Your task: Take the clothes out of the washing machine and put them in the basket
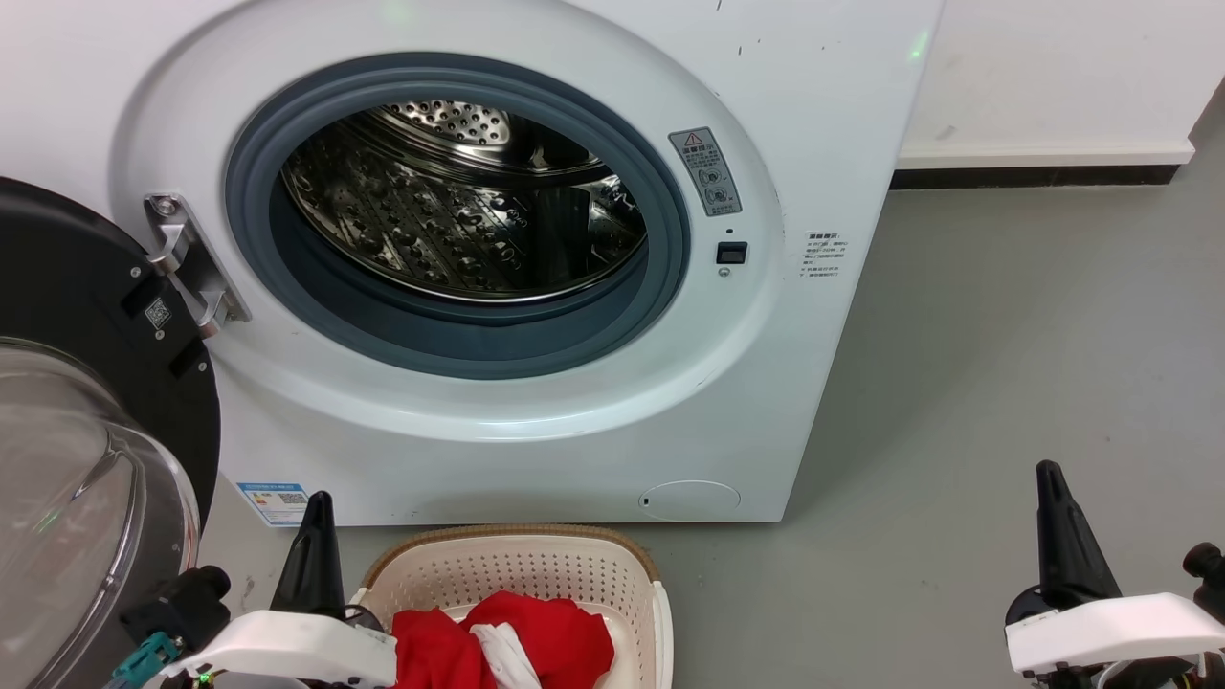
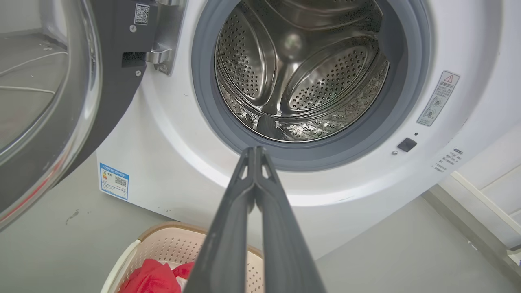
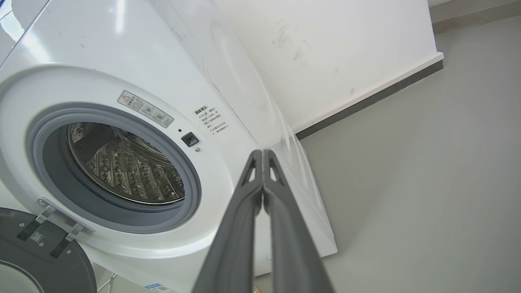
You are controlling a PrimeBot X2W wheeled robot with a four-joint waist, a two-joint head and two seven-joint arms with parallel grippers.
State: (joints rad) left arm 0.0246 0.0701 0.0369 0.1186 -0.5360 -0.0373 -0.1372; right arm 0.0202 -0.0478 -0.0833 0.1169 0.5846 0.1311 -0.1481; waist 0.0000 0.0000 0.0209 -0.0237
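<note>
Clothes (image 1: 522, 639): red, in basket (image 1: 522, 566), on floor before washer (image 1: 536, 459).
Door (image 1: 91, 287): open, left of porthole.
Left tool (image 2: 255, 151): fingers pressed together, nothing held.
Right tool (image 3: 262, 154): likewise.

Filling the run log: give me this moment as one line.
washing machine: door open, drum empty | clothes: red, in basket | left gripper: shut, empty | right gripper: shut, empty | stage: unloading looks done

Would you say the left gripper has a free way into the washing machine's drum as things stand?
Probably yes: the door stands wide open, nothing blocks the grey-rimmed porthole, and the left gripper, shut, points toward the drum.
</note>
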